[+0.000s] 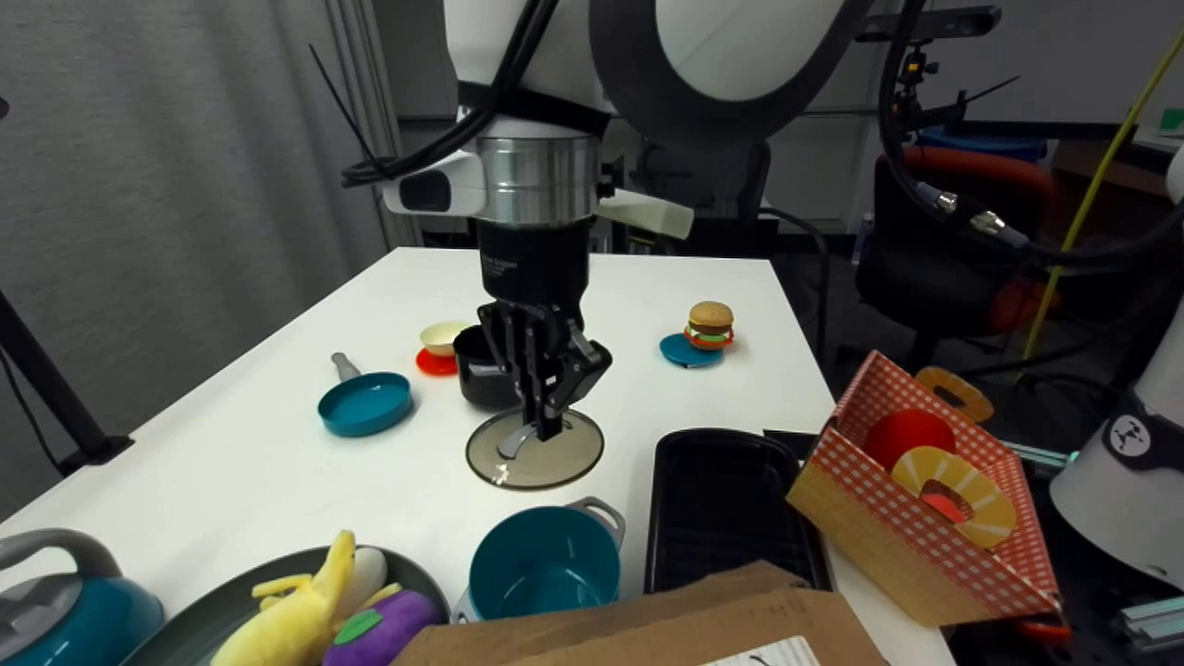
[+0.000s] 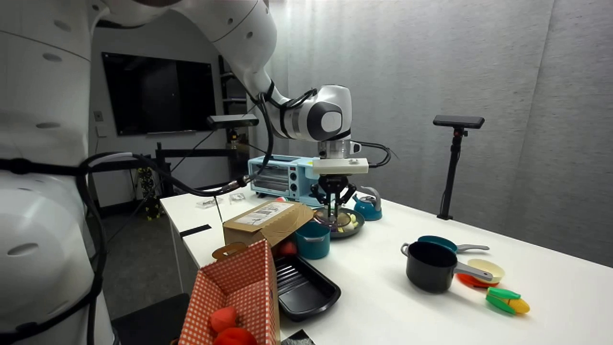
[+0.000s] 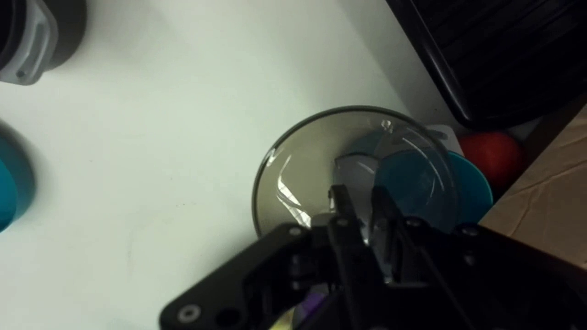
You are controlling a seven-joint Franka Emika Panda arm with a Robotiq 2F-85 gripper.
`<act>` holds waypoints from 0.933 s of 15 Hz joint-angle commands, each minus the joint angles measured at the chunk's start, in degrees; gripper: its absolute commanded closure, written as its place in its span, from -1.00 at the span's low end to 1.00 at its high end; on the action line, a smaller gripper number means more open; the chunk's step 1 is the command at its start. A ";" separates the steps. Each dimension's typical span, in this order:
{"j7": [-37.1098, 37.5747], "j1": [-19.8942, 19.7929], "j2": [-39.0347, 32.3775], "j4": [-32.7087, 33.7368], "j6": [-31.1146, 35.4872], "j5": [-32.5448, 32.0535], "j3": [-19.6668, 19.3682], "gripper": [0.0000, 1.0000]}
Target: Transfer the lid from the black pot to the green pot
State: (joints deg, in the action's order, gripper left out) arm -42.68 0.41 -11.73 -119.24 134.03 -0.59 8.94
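My gripper is shut on the grey knob of the lid and holds the lid roughly level above the table. The lid is round and smoky glass with a dark rim; it also shows in the wrist view under the fingertips. The green pot is teal and uncovered; in the wrist view the lid overlaps much of its opening. The lid appears offset from the pot, not centred. The black pot stands uncovered farther off; in an exterior view the gripper partly hides it.
A black tray and a cardboard box sit beside the green pot. A pan with toy food and a kettle are near. A checkered basket, a teal frying pan and a toaster oven stand around.
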 commanded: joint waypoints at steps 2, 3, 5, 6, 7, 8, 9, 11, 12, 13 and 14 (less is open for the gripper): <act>-3.00 0.84 -0.42 0.43 -2.01 2.17 0.88 0.92; -3.43 0.94 -0.56 0.35 -2.21 2.51 1.16 0.92; -4.29 1.17 -0.76 0.11 -2.66 3.13 1.76 0.92; -4.75 1.29 -0.87 0.11 -3.14 3.48 1.99 0.92; -5.16 1.42 -0.90 0.04 -3.40 3.76 2.24 0.92; -5.55 1.52 -0.95 0.08 -3.67 4.08 2.45 0.92; -5.88 1.61 -0.96 0.11 -3.92 4.32 2.62 0.92; -6.55 1.79 -0.86 0.20 -4.60 4.70 2.88 0.92; -6.93 1.84 -0.44 0.13 -5.20 4.96 2.94 0.92; -7.14 1.96 -0.49 0.13 -5.41 5.06 2.96 0.92; -7.33 2.05 -0.49 0.11 -5.73 5.02 2.95 0.92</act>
State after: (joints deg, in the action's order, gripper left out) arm -47.90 2.12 -13.10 -119.25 130.57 2.82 11.91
